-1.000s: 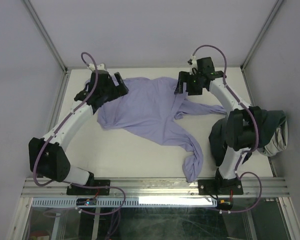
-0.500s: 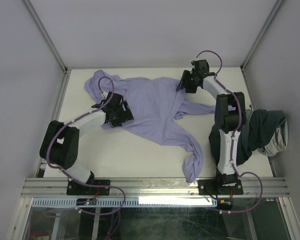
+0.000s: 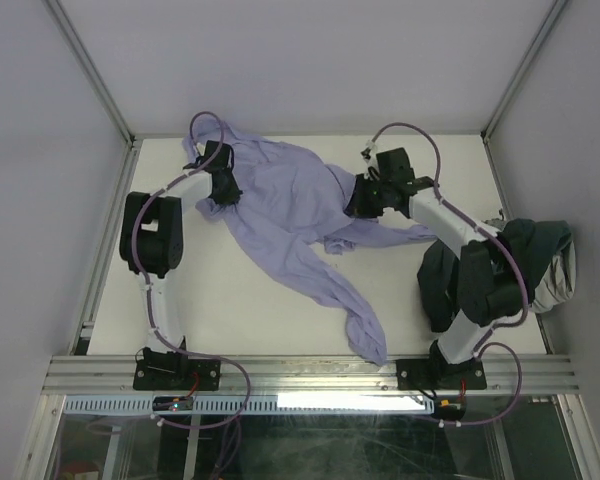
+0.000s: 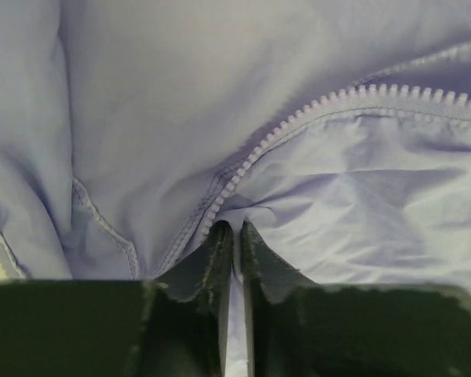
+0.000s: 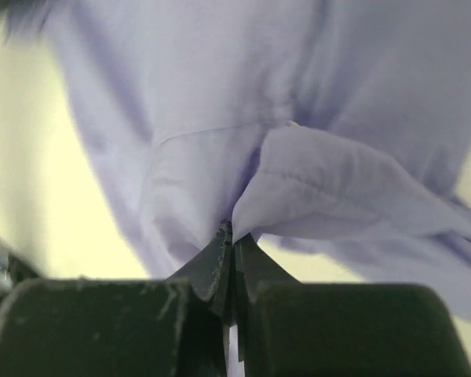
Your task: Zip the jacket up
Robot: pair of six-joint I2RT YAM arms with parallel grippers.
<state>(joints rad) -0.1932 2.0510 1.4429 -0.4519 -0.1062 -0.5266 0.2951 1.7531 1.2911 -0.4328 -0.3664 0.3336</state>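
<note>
— Where is the jacket (image 3: 280,205) lying?
— Across the back of the table (image 3: 230,310), with one sleeve (image 3: 355,325) trailing toward the near edge. Half a second ago the left pincer (image 4: 234,236) was at the jacket's near-left hem. Now it is at the near-left edge, clamped on fabric right beside the zipper teeth (image 4: 298,122).
— And the right pincer (image 5: 232,236)?
— Closed on a fold at the jacket's right side, slightly nearer than before. I judge they are gathering it. Zipping hasn't begun.
</note>
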